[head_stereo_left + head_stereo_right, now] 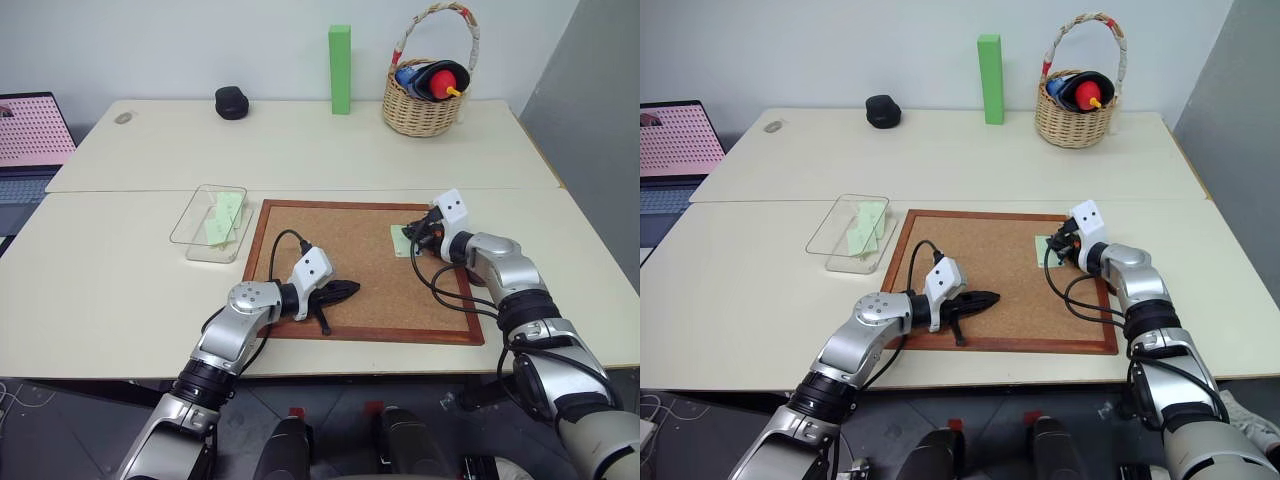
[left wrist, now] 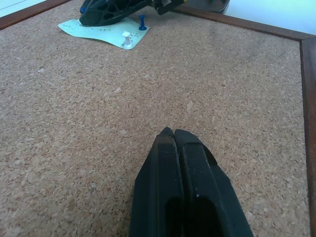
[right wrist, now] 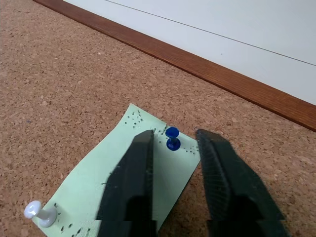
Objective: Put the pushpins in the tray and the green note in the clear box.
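The green note (image 3: 123,173) lies near the corkboard's far right corner, pinned by two pushpins, one blue (image 3: 172,138) and one white (image 3: 39,213). My right gripper (image 3: 174,134) is low over the note. Its fingers stand a little apart on either side of the blue pin's head, with a gap on both sides. My left gripper (image 1: 350,290) is shut and empty over the board's near left part. The clear box (image 1: 195,240) sits left of the board with pale green slips inside. A small dark roundish tray (image 1: 231,102) stands just right of the board.
The wood-framed corkboard (image 1: 370,300) takes up the table's middle front. A tall green block (image 1: 340,70) and a wicker basket (image 1: 425,100) stand at the back. A laptop (image 1: 30,140) is at the far left edge.
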### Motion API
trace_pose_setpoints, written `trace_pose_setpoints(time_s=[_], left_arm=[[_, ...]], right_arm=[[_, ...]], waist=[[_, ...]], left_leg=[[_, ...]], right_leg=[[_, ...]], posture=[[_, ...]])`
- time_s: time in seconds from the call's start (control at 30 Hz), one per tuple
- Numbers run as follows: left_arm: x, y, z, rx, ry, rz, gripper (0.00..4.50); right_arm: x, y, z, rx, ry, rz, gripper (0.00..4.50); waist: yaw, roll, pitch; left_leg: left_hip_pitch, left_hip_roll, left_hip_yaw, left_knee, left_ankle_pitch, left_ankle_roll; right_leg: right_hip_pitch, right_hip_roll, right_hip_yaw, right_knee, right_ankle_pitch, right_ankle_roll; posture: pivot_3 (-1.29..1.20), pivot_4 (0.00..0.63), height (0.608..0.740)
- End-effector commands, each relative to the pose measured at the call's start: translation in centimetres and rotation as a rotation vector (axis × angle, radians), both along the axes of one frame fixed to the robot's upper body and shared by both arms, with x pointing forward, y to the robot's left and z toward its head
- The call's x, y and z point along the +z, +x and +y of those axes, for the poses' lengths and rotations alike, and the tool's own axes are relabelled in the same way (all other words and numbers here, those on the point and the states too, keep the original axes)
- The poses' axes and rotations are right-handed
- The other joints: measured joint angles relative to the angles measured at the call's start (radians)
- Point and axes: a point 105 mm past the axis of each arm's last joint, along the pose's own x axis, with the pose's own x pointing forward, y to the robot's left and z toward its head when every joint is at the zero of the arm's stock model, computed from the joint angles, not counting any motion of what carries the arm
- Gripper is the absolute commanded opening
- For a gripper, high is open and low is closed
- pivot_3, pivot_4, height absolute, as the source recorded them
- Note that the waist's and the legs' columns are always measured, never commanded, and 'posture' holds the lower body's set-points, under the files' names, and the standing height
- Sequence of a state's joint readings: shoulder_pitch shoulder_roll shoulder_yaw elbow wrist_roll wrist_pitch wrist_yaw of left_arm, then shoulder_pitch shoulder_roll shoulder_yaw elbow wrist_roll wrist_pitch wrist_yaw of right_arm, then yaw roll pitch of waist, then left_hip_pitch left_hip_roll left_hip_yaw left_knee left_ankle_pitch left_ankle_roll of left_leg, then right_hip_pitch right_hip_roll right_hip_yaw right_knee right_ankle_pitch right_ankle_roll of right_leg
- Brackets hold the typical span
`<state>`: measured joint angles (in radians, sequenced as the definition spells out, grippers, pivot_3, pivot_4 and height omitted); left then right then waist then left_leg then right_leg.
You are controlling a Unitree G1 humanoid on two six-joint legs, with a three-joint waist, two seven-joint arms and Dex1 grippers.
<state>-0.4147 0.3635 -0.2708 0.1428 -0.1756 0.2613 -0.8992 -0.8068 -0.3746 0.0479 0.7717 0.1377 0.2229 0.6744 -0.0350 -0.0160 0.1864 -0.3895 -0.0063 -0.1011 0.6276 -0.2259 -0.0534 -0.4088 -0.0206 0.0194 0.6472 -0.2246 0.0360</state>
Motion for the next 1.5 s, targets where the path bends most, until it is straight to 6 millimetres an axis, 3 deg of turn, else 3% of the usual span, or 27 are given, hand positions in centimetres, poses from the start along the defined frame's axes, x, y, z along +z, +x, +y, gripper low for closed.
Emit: trace_pose_setpoints(time_s=[0.03,0.1,0.47,0.9,1.03,1.17,1.33,1.5], left_arm=[[-0.7,-0.3,0.1,-0.002,0.031,0.019,0.00],[-0.8,-0.3,0.1,0.002,0.035,0.025,0.00],[-1.9,-0.5,0.4,0.018,0.062,0.080,0.00],[-2.0,-0.7,0.0,0.007,0.063,0.096,0.00],[-2.1,-0.8,0.0,0.004,0.065,0.096,0.00],[-2.1,-0.8,0.0,0.004,0.068,0.093,0.00],[-2.4,-0.8,0.3,0.001,0.085,0.088,0.00],[-2.3,-0.6,0.4,-0.006,0.091,0.081,0.00]], right_arm=[[2.4,0.6,0.1,-0.002,0.039,-0.074,0.34],[2.5,0.6,0.1,-0.003,0.046,-0.076,0.03],[4.6,0.5,0.0,-0.034,0.133,-0.117,0.03],[6.4,-1.0,-0.3,-0.049,0.158,-0.157,0.03],[7.4,-1.8,-1.8,-0.063,0.115,-0.192,0.03],[7.6,-3.9,-4.6,-0.063,0.036,-0.199,0.03],[6.5,-5.9,-7.9,-0.116,-0.062,-0.141,0.03],[4.8,-7.7,-9.8,-0.137,-0.158,-0.060,0.03]], waist=[[0.000,0.000,0.000],[0.000,0.000,0.000],[0.000,0.000,0.000],[0.000,0.001,0.000],[0.002,0.001,0.000],[0.003,0.001,-0.001],[0.000,0.002,-0.001],[0.000,0.002,-0.001]], left_leg=[[0.000,0.000,0.000,0.000,0.000,0.000],[0.000,0.000,0.000,0.000,0.000,0.000],[0.000,0.000,0.000,0.000,0.000,0.000],[0.002,0.000,0.000,0.000,0.000,0.000],[0.001,0.000,0.000,0.000,0.000,0.000],[0.001,0.000,0.000,0.000,0.000,0.000],[0.002,0.000,0.001,0.000,0.000,0.000],[0.004,0.000,0.001,0.000,0.000,0.000]], right_leg=[[0.000,0.000,0.000,0.000,0.000,0.000],[0.000,0.000,0.000,0.000,0.000,0.000],[0.000,0.000,0.000,0.000,0.000,0.000],[0.001,0.000,0.000,0.000,0.000,0.000],[0.001,0.000,0.000,0.000,0.000,0.000],[0.001,0.000,0.000,-0.001,0.000,0.000],[0.001,0.000,0.000,-0.001,0.000,0.000],[0.003,0.000,0.001,-0.001,-0.001,0.000]], posture=[[0.00,0.150,0.740],[0.00,0.150,0.740],[0.00,0.150,0.740],[0.00,0.150,0.740],[0.00,0.150,0.740],[0.00,0.150,0.740],[0.00,0.150,0.740],[0.00,0.150,0.740]])
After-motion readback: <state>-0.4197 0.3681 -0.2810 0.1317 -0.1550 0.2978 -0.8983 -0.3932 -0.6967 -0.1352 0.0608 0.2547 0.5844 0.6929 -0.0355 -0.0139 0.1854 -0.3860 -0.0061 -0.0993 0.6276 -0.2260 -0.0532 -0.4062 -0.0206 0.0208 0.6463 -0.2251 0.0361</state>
